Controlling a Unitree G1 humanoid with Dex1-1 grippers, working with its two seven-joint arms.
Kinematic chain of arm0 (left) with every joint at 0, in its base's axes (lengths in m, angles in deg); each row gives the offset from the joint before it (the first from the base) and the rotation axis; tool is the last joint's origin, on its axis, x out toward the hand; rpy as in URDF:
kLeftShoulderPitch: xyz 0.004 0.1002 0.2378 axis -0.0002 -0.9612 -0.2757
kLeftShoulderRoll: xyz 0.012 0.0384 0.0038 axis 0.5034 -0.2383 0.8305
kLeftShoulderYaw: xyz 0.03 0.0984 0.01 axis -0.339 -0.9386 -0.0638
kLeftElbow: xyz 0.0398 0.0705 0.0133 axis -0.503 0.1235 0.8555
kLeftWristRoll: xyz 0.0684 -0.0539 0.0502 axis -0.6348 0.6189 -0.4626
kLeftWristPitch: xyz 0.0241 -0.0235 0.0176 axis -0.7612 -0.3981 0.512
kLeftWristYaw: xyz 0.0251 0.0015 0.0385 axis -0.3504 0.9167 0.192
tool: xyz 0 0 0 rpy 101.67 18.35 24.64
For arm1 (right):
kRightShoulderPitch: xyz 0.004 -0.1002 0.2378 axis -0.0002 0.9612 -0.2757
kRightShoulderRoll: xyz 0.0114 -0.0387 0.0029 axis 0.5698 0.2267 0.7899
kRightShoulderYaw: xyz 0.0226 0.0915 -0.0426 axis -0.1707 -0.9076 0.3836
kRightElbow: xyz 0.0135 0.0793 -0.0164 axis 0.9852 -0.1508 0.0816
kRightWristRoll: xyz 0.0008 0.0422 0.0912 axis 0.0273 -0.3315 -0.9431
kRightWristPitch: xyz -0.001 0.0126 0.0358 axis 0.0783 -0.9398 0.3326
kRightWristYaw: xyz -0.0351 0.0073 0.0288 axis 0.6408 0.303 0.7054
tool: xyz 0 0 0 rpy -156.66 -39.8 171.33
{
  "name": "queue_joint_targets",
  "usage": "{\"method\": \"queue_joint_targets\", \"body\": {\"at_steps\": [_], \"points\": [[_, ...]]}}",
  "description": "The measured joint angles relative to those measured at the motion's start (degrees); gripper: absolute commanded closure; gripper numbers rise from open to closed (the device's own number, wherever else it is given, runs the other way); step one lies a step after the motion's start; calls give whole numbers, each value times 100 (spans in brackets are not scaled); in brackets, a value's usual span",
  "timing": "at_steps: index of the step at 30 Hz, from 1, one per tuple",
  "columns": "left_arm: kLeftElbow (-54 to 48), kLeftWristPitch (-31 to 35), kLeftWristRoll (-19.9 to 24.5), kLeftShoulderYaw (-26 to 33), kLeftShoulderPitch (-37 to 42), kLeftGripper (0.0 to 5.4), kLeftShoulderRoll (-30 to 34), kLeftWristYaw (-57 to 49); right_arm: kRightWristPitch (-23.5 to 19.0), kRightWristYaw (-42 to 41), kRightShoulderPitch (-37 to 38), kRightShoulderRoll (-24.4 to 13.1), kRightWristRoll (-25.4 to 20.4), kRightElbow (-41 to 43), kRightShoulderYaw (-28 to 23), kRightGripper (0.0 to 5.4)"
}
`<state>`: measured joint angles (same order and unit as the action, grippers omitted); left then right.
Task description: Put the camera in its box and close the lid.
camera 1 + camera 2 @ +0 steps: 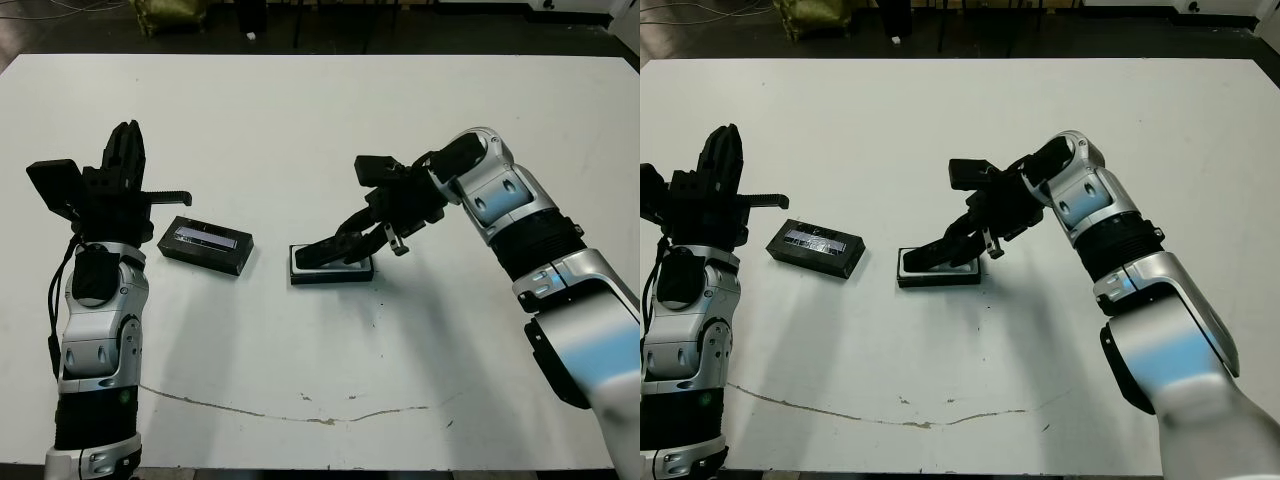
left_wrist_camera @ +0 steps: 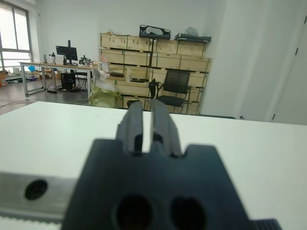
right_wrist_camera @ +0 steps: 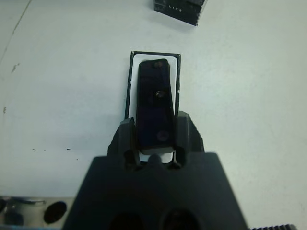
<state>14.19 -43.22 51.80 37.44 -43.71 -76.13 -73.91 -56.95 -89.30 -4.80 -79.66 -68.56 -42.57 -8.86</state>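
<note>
The box (image 1: 332, 271), a shallow black tray with white lining (image 3: 144, 61), lies at the table's middle. My right gripper (image 1: 345, 243) reaches down over it from the right, shut on the camera (image 3: 154, 103), a slim dark glossy bar held lengthwise between both fingers (image 3: 126, 136). The bar's far end sits inside the tray's outline, and its near end does too. The lid (image 1: 205, 244), black with a grey-silver strip, lies flat to the left of the box. My left gripper (image 1: 128, 150) stands raised at the far left, its fingers (image 2: 134, 120) pointing up and shut on nothing.
A thin brown crack or stain (image 1: 300, 412) runs across the white table (image 1: 320, 120) near its front edge. Beyond the far edge the floor is dark, with an olive bag (image 1: 170, 14). The left wrist view shows shelves, chairs and desks in the room behind.
</note>
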Motion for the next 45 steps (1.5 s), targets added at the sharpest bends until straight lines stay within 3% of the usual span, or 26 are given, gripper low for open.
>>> {"method": "queue_joint_targets", "body": {"at_steps": [15, 22, 38, 45], "points": [[0, 0, 45, 13, 0, 540, -2, -2, -15, 65, 67, 15, 169, 141, 220, 509], [0, 1, 34, 11, -7, 540, -5, -34, 338, -50, 90, 106, 28, 24, 190, 363], [0, -1, 45, 2, -36, 540, -7, -32, 314, 66, 90, 50, -85, 261, -45, 13], [0, 0, 43, 3, -38, 540, -9, -34, 114, 138, 89, -1, -399, 279, -415, 1]]}}
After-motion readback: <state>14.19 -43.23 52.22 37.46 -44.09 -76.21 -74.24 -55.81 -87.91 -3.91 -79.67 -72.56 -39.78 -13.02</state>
